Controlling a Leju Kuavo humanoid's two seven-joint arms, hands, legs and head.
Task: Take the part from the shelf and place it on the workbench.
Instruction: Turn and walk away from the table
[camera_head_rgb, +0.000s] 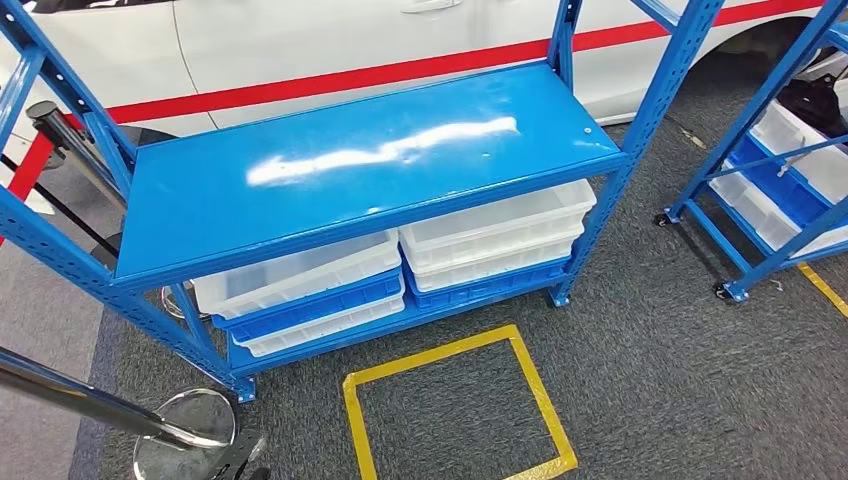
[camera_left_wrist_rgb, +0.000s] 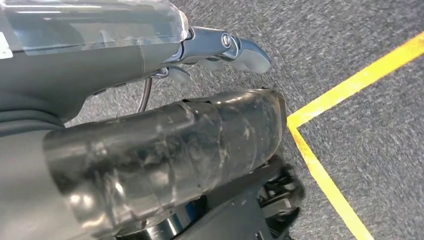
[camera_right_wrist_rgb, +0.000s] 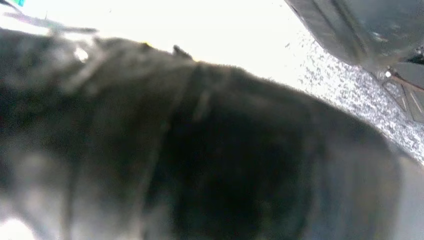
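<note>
Bright even light, white glare streak on blue shelf, right wrist view blurred, overexposed behind dark foreground

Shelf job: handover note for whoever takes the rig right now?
Left hand: hangs over the carpet by a yellow line, fingers apart, holding nothing.
Right hand: too blurred to judge.
Shelf: top board bare; white and blue bins stacked on the lower level.
Done: no part picked yet.
Left: find the part, grasp it, carry it to the workbench.
</note>
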